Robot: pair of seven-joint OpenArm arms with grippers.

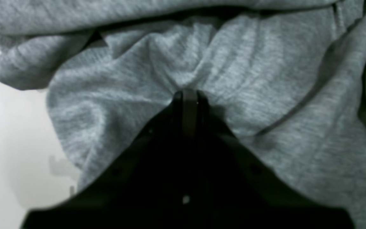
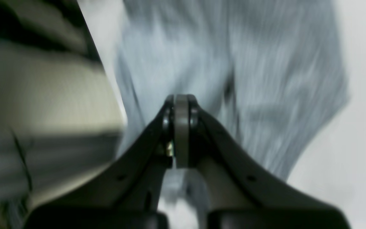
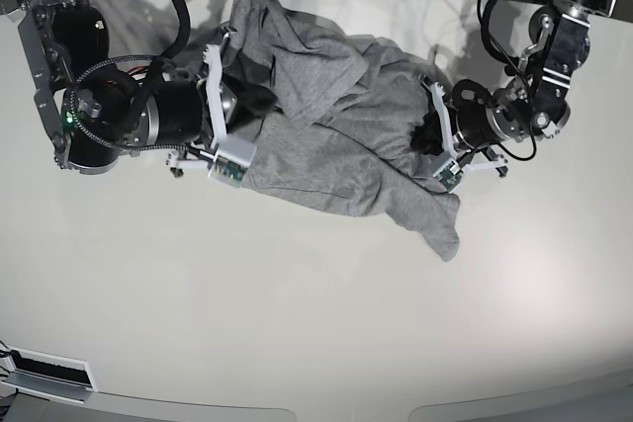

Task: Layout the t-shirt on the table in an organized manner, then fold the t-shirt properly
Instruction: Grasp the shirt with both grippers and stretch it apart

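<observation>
From the base view I see the t-shirt lying in a crumpled heap on the far half of the tabletop, its plain grey side up, one end trailing toward me in a narrow tail. The arms are on either side of it, the left hand low and the right hand raised.

My left hand is clenched, its fingers pressed together with grey cloth gathered right at their tips; folds radiate out from that spot, so I read it as pinching the shirt. In the base view that hand sits at the heap's right edge.

My right hand is also clenched, fingertips meeting flat, with grey fabric spreading away just past them (the picture is badly smeared, so I cannot tell whether cloth is truly caught between them). In the base view it hovers high above the heap's left part.
</observation>
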